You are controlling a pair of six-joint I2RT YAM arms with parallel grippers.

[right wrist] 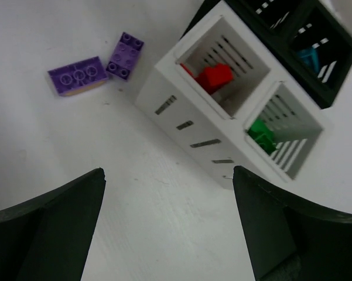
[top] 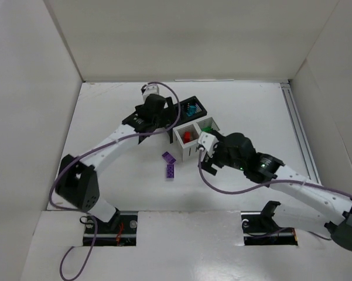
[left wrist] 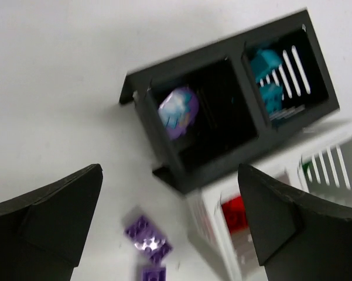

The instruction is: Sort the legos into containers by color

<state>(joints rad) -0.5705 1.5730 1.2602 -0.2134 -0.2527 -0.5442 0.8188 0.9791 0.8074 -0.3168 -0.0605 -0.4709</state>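
The black container (left wrist: 222, 146) holds a purple oval lego (left wrist: 177, 111) in one compartment and teal legos (left wrist: 268, 82) in the other. My left gripper (left wrist: 170, 170) hangs open above it with nothing between its fingers; the view is blurred. Against it stands the white container (right wrist: 187, 123) with a red lego (right wrist: 214, 76) and a green lego (right wrist: 260, 133) in separate compartments. Two purple legos (right wrist: 77, 76) (right wrist: 126, 55) lie on the table left of the white container. My right gripper (right wrist: 168, 171) is open and empty over bare table beside the white container's long side.
Both containers (top: 193, 123) stand mid-table, touching. The left gripper (top: 167, 117) covers part of the black one from above. The right gripper (top: 204, 153) is just right of the purple legos (top: 170, 164). White walls enclose the table on three sides, with a rail (top: 298, 134) along the right.
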